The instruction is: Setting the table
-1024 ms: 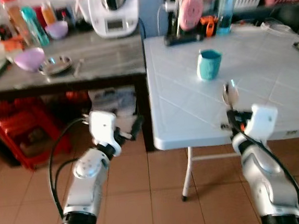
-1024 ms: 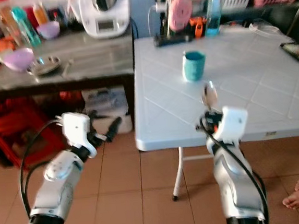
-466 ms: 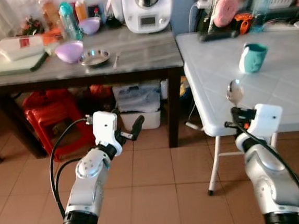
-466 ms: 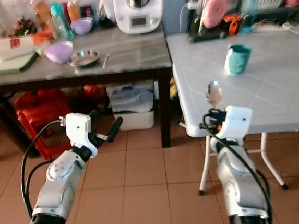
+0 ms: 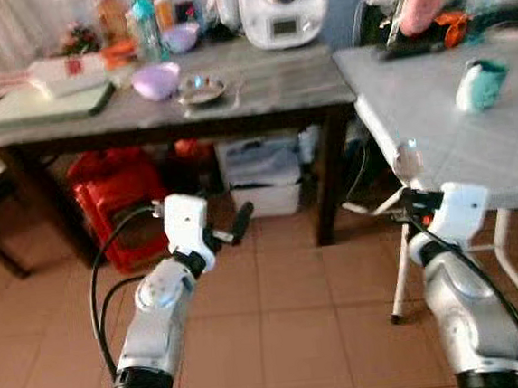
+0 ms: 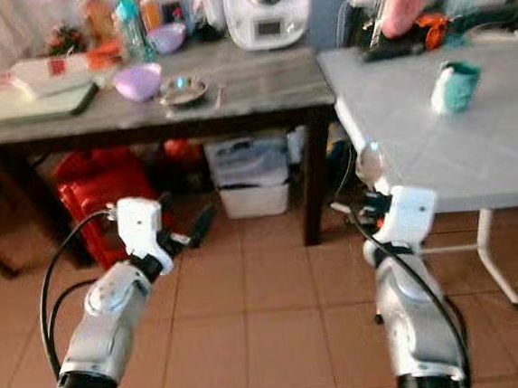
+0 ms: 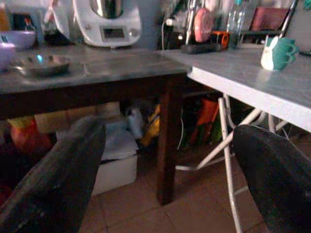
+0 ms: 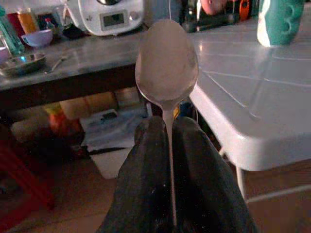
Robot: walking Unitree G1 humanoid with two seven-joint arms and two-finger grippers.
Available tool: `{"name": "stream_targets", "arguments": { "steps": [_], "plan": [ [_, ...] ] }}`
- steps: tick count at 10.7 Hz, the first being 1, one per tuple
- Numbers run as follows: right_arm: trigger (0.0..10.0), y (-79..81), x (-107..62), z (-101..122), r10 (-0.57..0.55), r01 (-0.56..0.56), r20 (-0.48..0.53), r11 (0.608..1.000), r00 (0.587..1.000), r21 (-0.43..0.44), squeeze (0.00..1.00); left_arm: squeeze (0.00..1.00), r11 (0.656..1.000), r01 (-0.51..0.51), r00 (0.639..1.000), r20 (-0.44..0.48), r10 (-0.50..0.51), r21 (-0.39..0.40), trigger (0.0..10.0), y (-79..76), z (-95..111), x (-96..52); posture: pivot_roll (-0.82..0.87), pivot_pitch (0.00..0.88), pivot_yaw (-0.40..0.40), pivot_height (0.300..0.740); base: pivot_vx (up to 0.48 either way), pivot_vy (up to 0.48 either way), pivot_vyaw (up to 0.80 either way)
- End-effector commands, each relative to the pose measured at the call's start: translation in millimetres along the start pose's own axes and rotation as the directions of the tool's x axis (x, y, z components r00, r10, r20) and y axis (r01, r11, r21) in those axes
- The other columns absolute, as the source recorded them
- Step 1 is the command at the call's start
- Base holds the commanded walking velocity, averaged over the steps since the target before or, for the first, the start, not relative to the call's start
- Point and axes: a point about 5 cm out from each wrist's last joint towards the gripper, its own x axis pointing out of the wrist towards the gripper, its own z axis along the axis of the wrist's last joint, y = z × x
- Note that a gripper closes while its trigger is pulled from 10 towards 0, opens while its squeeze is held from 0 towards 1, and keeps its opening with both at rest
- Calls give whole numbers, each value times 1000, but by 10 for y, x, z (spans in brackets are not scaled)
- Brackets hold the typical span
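Spoon [image 8: 166, 65], one, clamped in right end effector [image 8: 167, 131]; left end effector [image 7: 160, 160] spread empty; one cup [image 5: 481, 84].

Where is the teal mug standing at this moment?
The teal mug stands on the white table, to the robot's right, beyond the spoon in the right gripper.

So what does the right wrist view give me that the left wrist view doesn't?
Right wrist view: the right gripper shut on a spoon, bowl pointing up, and a purple bowl at the back of the grey counter.
Left wrist view: the left gripper open, holding nothing, and the white table's folding legs.
Both: the teal mug on the white table, the white appliance and a metal dish on the counter.
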Motion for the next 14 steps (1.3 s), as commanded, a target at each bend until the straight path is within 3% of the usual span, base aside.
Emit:
{"name": "stream_targets", "arguments": {
  "steps": [1,5,7,14],
  "plan": [
    [10000,120,21,40,38,-38,21,999,999,17,0,0,999,-32,999,-6,32,26,10000,105,16,-35,-11,0,29,740,0,480,0],
    [10000,125,19,37,41,-42,21,999,999,13,0,0,998,-60,998,-6,60,32,10000,108,13,-28,-11,0,30,740,0,455,0],
    [10000,117,7,33,42,-42,23,999,999,8,0,0,1000,-7,1000,-8,7,5,10000,91,-4,-68,-13,0,30,740,0,0,0],
    [10000,114,7,36,41,-41,23,999,999,7,0,0,999,31,999,9,-31,-20,10000,52,21,-68,-15,0,29,740,345,0,132]
  ]
}}
